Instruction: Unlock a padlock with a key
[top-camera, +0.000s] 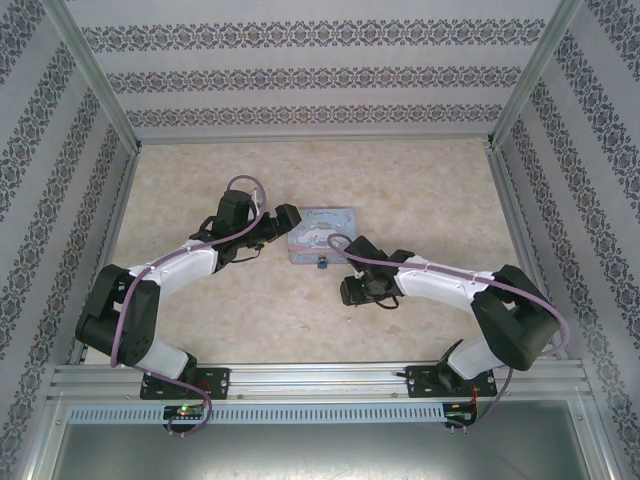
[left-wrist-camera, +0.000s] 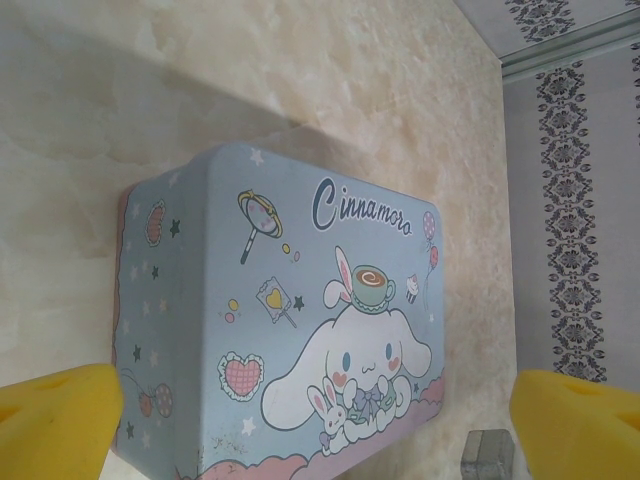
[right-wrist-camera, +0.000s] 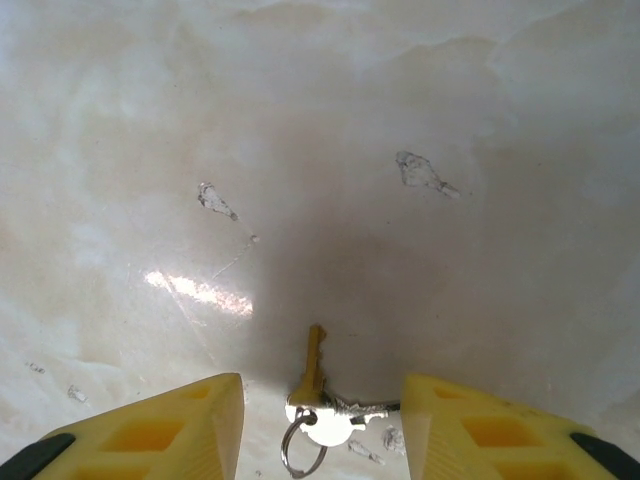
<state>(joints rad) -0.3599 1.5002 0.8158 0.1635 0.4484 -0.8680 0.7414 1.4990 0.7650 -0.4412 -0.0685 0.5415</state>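
**Two spread grippers, two joined keys, one tiny lock**

Both tools stand with their jaws apart and pinch nothing. The right gripper (right-wrist-camera: 322, 420) hangs low over the pale marble-patterned table (right-wrist-camera: 330, 130). Its yellow foam fingers (right-wrist-camera: 170, 425) straddle a small brass-coloured key (right-wrist-camera: 314, 360) that lies flat on the surface, blade pointing away. The key's head is joined to a thin steel ring (right-wrist-camera: 302, 450) and a silvery key beside it. The left gripper (top-camera: 288, 220) sits just beside the left end of the pastel-blue cartoon-printed tin box (top-camera: 322, 225), wide open.

The tiny bluish padlock (top-camera: 323, 265) sits against the near face of the box, between the two arms. Whether it hangs from a clasp I cannot tell.

The key looks thin, stiff and light, and it probably skates easily on this slick top. The best hold is likely across the flat head, leaving the blade free. The ring may swing and tug. The padlock looks light enough to swivel or slide with the tin, so it probably needs steadying by its body.
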